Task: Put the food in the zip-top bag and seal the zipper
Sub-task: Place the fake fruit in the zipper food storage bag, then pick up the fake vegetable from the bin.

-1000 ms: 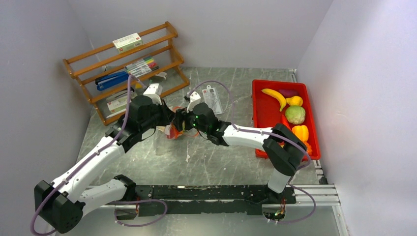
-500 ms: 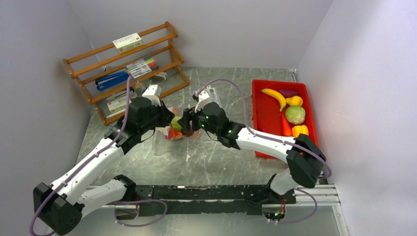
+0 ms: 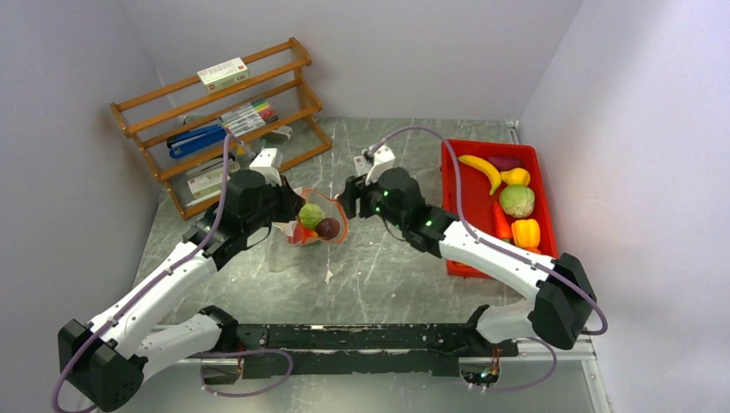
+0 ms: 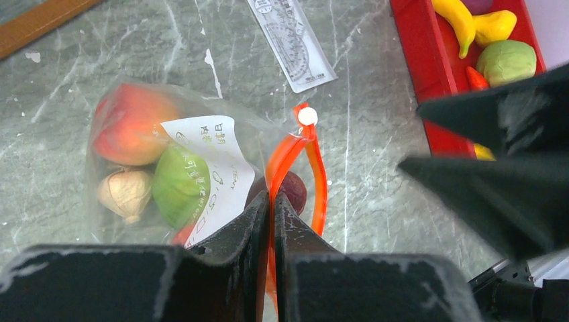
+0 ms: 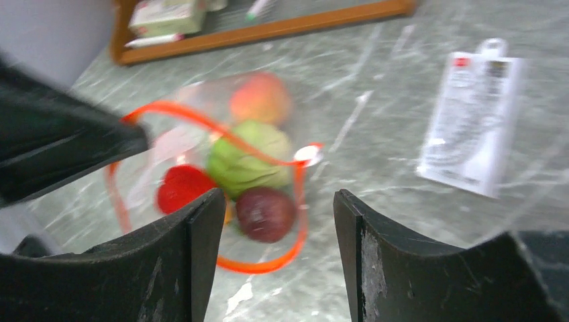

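Note:
The clear zip-top bag (image 4: 134, 168) is held up by its rim with its mouth held open. Its red-orange zipper (image 4: 319, 181) forms a loop. My left gripper (image 4: 271, 204) is shut on the zipper rim. Inside the bag are a peach ball (image 4: 127, 124), a green ball (image 4: 180, 184), a beige piece (image 4: 124, 192), a red piece (image 5: 182, 189) and a dark purple ball (image 5: 266, 213) at the mouth. My right gripper (image 5: 278, 208) is open and empty, a little to the right of the bag's mouth (image 3: 320, 222). More food lies in the red tray (image 3: 465, 206).
The tray holds a banana (image 3: 482, 170), a green ball (image 3: 516, 200), a yellow pepper (image 3: 526, 232) and others. A flat white printed packet (image 5: 473, 114) lies behind the bag. A wooden rack (image 3: 215, 120) with pens and boxes stands at the back left.
My right gripper has let the dark purple ball go into the bag's mouth and drawn back to the right. The left gripper has kept its hold on the rim.

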Tool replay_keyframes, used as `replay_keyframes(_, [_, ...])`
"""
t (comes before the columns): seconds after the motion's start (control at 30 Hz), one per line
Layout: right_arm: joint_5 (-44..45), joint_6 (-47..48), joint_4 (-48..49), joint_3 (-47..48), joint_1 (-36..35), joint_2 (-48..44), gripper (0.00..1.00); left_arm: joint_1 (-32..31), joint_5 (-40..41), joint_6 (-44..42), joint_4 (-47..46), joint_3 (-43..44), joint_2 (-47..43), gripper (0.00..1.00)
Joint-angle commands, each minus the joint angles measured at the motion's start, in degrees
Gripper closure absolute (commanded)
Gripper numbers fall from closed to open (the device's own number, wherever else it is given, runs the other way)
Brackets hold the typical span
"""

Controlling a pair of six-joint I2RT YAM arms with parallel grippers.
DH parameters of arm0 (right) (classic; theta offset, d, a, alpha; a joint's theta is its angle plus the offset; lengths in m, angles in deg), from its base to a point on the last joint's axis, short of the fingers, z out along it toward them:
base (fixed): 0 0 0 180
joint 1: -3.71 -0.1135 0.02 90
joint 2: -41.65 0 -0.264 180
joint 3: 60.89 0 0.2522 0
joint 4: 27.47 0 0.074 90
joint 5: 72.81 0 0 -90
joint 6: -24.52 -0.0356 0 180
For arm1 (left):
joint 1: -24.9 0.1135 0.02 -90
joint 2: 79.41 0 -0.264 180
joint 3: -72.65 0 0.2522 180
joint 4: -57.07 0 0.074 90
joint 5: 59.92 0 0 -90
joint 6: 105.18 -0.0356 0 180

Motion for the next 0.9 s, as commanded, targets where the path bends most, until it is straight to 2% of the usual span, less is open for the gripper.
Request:
replay_keyframes(0.0, [2.35,2.91,-6.03,3.57,8.85,-1.74,0.39,0.37,0.17,-1.94,-1.38,0.34,-0.32,0.93])
replay_keyframes(0.33, [6.54,4.66,-15.82,5.51,25.44,-1.63,0.41,0.4,-1.67,-2.23,-2.54,-0.45,-0.42,0.93])
replay_keyframes(0.47, [10.03,8.18,-20.34,5.84,28.77,-1.39,0.49,0.41,-1.77,-2.32,-2.77,-0.41,-0.46,0.93])
replay_keyframes(0.57, [12.82,9.29,-22.58,5.62,31.33,-2.32,0.51,0.41,-2.08,-2.32,-2.75,-0.38,-0.35,0.93])
replay_keyframes(0.73, [12.0,7.62,-25.9,6.01,37.08,-1.64,0.52,0.37,-3.98,-2.36,-2.85,0.06,0.28,0.93])
replay_keyframes(0.87, [12.65,8.17,-29.41,6.3,38.88,0.63,0.52,0.34,-5.44,-2.58,-2.52,0.02,-0.05,0.93])
